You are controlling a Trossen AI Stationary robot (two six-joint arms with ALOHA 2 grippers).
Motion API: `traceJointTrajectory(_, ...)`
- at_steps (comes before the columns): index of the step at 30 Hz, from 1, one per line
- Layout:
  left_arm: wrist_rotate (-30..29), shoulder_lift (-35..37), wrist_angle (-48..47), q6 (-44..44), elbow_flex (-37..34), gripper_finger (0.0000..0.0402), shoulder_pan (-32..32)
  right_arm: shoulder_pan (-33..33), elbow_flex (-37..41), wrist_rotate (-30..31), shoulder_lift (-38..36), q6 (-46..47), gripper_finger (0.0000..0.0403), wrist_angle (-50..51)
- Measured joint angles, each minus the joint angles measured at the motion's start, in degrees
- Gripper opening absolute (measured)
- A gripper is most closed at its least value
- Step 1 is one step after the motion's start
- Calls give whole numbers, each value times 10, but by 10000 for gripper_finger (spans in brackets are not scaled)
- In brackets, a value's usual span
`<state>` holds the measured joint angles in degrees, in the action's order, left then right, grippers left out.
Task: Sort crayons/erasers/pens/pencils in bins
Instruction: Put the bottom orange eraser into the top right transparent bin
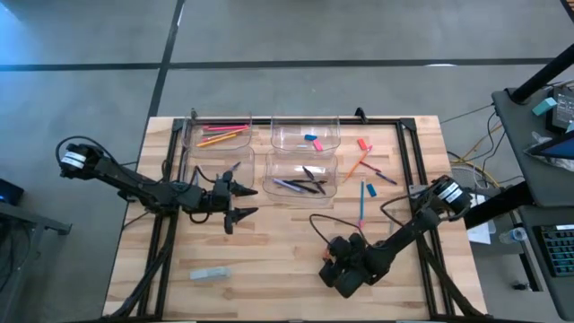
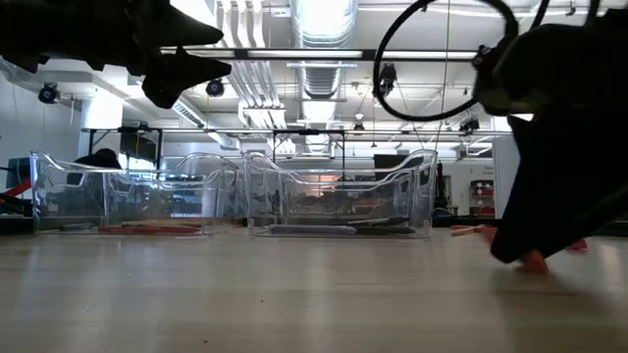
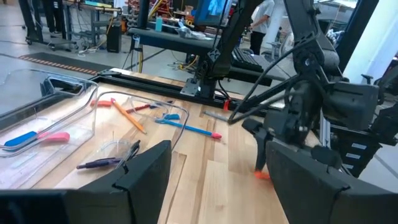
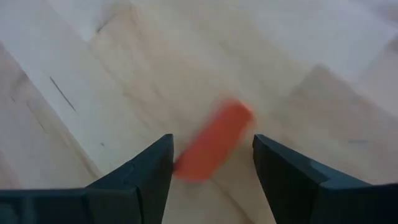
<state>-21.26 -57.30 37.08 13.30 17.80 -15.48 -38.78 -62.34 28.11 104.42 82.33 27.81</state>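
**R gripper low over orange-red eraser, L waits by bins**

R gripper (image 4: 211,165) sits low at the table (image 1: 269,242), fingers spread w/ a gap, not clamped. Orange-red eraser (image 4: 213,148) lies flat on the wood betw. the two fingers, tilted across the gap; can't tell if either finger touches it. Low view shows it peeking out right under the gripper.

L gripper (image 1: 240,202) hovers above the table, jaws wide, nothing in them. Just ahead of its tips: bin w/ dark pens (image 1: 300,187). Beyond that, bin w/ erasers (image 1: 312,140); off to its side, bin w/ pencils (image 1: 220,135). Loose pencils (image 1: 362,202) lie just ahead of the R gripper, beside the bins.
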Motion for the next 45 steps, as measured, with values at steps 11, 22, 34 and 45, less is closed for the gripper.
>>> traceJointTrajectory(11, 0, 0, 0, 0, 0, 246, 0, 14, -33, -51, 19, -32, 108, 63)
traceJointTrajectory(22, 0, 0, 1, 0, 0, 246, 0, 12, -37, -49, 12, -89, 8, 81)
traceJointTrajectory(34, 0, 0, 3, -4, 3, 246, 1, 10, -43, 32, 1, -193, 25, 88)
traceJointTrajectory(45, 0, 0, 0, -5, 9, 246, 1, 13, -15, 95, 1, -228, 176, 77)
